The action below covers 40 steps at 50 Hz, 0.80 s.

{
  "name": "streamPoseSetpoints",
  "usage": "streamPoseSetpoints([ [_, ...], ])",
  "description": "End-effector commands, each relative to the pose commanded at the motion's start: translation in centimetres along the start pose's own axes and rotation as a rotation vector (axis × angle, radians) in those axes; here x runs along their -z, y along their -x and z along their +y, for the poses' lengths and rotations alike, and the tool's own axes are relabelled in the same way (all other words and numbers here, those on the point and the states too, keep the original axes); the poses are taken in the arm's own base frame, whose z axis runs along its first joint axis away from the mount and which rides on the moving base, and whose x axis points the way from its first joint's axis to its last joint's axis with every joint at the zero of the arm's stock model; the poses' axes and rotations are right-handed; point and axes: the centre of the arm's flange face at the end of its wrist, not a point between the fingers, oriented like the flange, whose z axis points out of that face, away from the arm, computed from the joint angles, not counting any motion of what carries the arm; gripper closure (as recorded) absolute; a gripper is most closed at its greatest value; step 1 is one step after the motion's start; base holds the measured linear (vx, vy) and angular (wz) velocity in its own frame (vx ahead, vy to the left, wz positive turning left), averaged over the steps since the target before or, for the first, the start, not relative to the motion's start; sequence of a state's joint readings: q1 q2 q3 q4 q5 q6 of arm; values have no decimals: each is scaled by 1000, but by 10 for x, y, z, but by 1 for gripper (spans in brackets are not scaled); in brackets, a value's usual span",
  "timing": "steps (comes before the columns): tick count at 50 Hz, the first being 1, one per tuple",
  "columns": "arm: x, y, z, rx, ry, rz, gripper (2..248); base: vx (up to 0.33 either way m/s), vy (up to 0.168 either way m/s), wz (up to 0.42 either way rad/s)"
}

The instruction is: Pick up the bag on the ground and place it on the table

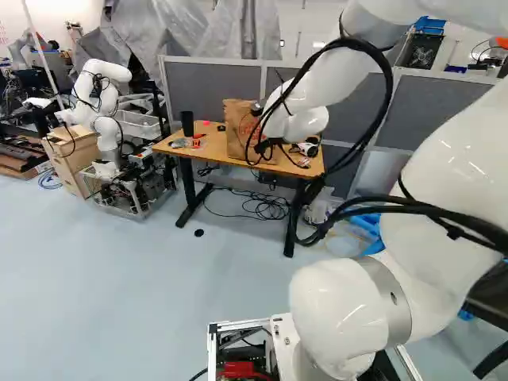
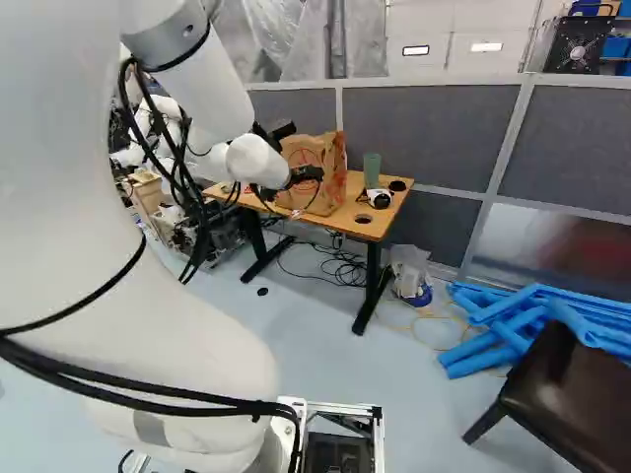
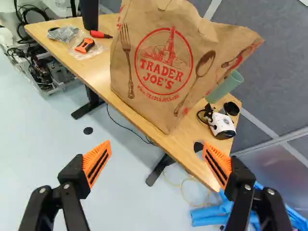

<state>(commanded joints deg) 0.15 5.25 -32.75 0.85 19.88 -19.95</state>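
Observation:
My gripper (image 2: 308,175) is in front of the brown paper bag (image 2: 329,153) in the right base view. Seen from the wrist, the gripper (image 3: 157,156) stands open, its orange-padded fingers wide apart with nothing between them. Ahead of it the paper bag (image 3: 161,67), with red print, stands upright on the wooden table (image 3: 98,70), apart from the fingers. The same table (image 1: 213,151) shows in the left base view. A pale, crumpled plastic bag (image 2: 409,264) lies on the floor beside the table's right leg.
On the tabletop are a green cup (image 3: 224,87), a white device (image 3: 223,126), an orange-and-black tool (image 3: 84,45) and a black cylinder (image 3: 89,14). Blue tubes (image 2: 537,315) and a dark chair (image 2: 567,394) are at the right. Another robot (image 1: 101,103) stands left of the table.

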Motion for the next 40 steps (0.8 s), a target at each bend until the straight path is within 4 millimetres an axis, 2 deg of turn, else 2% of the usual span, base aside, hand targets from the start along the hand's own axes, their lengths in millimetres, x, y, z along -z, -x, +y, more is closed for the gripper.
streamPoseSetpoints([
  [23, 28, 64, -22, -141, 26, 93, 3, 0, 0, 0],
  [40, 46, 99, -34, -219, 33, 147, 3, 0, 0, 0],
])
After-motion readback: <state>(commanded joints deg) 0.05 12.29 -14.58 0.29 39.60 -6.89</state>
